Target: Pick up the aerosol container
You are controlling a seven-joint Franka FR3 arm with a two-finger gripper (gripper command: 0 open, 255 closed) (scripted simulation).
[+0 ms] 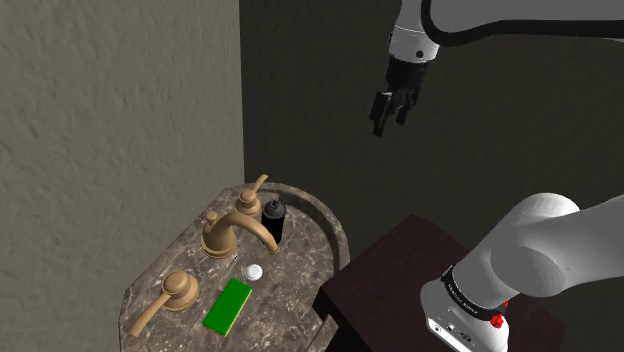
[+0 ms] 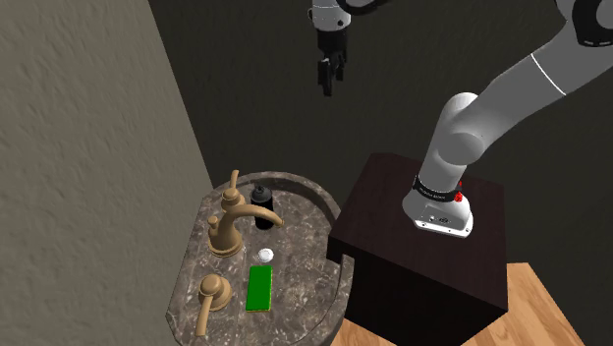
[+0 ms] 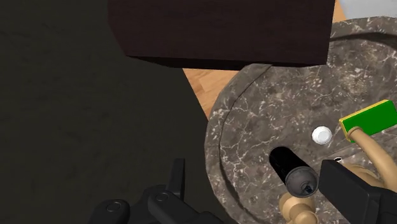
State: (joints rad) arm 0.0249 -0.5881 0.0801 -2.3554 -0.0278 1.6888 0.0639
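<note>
The aerosol container (image 1: 274,220) (image 2: 261,206) is a black can with a dark grey cap. It stands upright on the marble sink top (image 1: 300,290) (image 2: 309,285), just behind the brass faucet's spout (image 1: 235,228) (image 2: 228,228). My black gripper (image 1: 383,122) (image 2: 326,85) hangs high above the sink, well clear of the can and off towards the stand. In the wrist view the fingers (image 3: 347,186) stand apart and open with nothing held, and the can (image 3: 291,168) lies far below between them, nearer one finger.
A green bar (image 1: 228,305) (image 3: 369,118) and a white plug (image 1: 253,271) (image 3: 322,134) lie on the sink top in front of the faucet. Brass handles (image 1: 170,295) flank it. A textured wall stands close behind. The dark stand (image 2: 393,226) adjoins the sink.
</note>
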